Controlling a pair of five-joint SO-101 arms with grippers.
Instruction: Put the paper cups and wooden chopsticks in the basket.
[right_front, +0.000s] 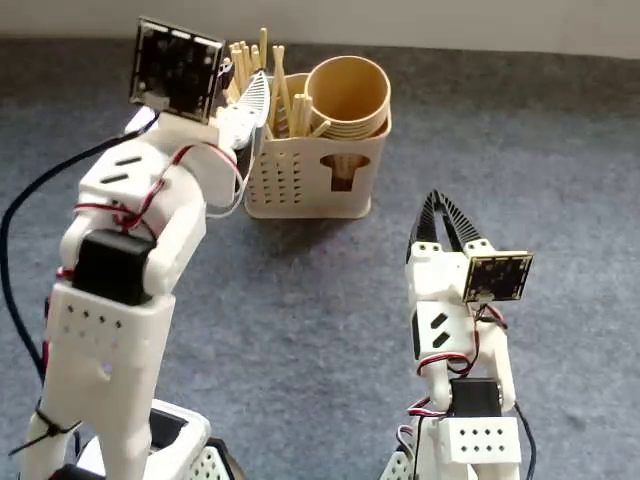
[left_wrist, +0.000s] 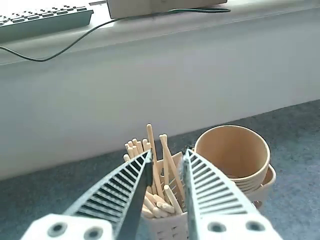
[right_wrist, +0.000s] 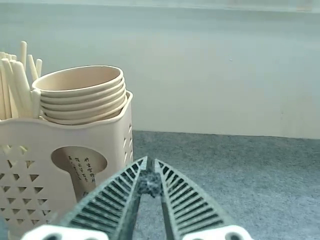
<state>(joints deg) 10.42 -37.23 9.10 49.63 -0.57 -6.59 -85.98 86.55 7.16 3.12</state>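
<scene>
Nesting paper cups (right_front: 348, 92), chopsticks (right_front: 285, 95) inside basket (right_front: 300, 185)

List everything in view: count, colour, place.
basket: 1, cream, on the carpet at the far side, near the left arm
cups: 1 nested stack, about five rims, tan, in the basket's compartment farther from the left arm
chopsticks: 1 bundle, too many to count, pale wood, upright in the other compartment
carpet: 1, grey, under everything
wall: 1, white, behind the carpet
keyboard: 1, dark, on the ledge above the wall
cable: 1, black, hanging from that ledge
arms: 2, white, near edge
left gripper: 1, open, above the chopsticks
right gripper: 1, black fingers, shut, pointing at the wall to the right of the basket
</scene>
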